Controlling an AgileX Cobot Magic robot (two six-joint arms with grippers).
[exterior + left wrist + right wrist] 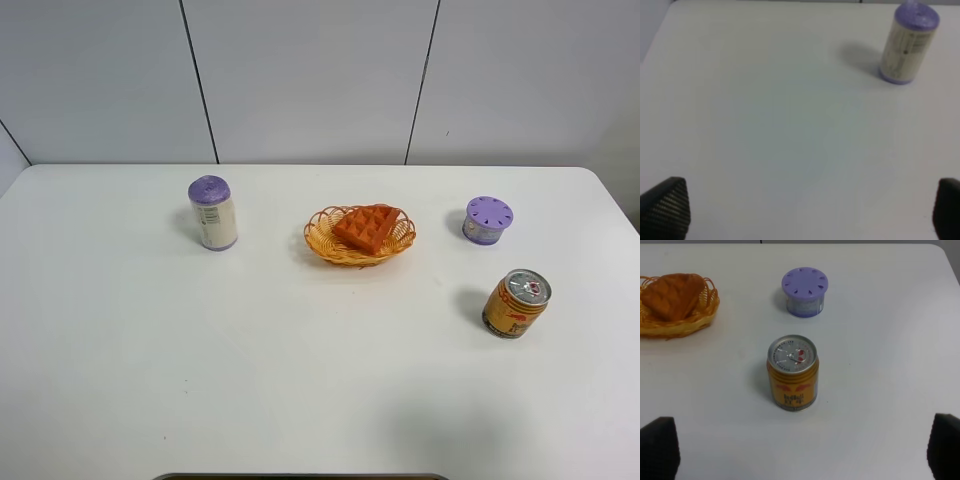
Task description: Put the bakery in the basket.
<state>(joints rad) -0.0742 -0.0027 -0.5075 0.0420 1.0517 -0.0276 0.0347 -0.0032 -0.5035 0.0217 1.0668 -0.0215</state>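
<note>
A: While I hold both arms back, tell me where the waffle sits.

B: From my high camera, the bakery (pixel 366 227) lies inside the basket (pixel 327 245), tilted a little against the far rim, at the middle of the white table (pixel 300 380). My right wrist view shows it too, resting in the wicker at the edge of the frame.

A: And the grippers?

B: I see the left gripper (pixel 810 210) with its jaws spread wide, only the two dark fingertips (pixel 665 207) showing over bare table. The right gripper (pixel 802 452) is spread just as wide, holding nothing.

A: What else is around?

B: A purple-capped white bottle (pixel 213 212) stands upright left of the basket. To its right sits a small purple-lidded jar (pixel 487 220), with a gold drink can (pixel 516 303) nearer me, both apart from the basket.
</note>
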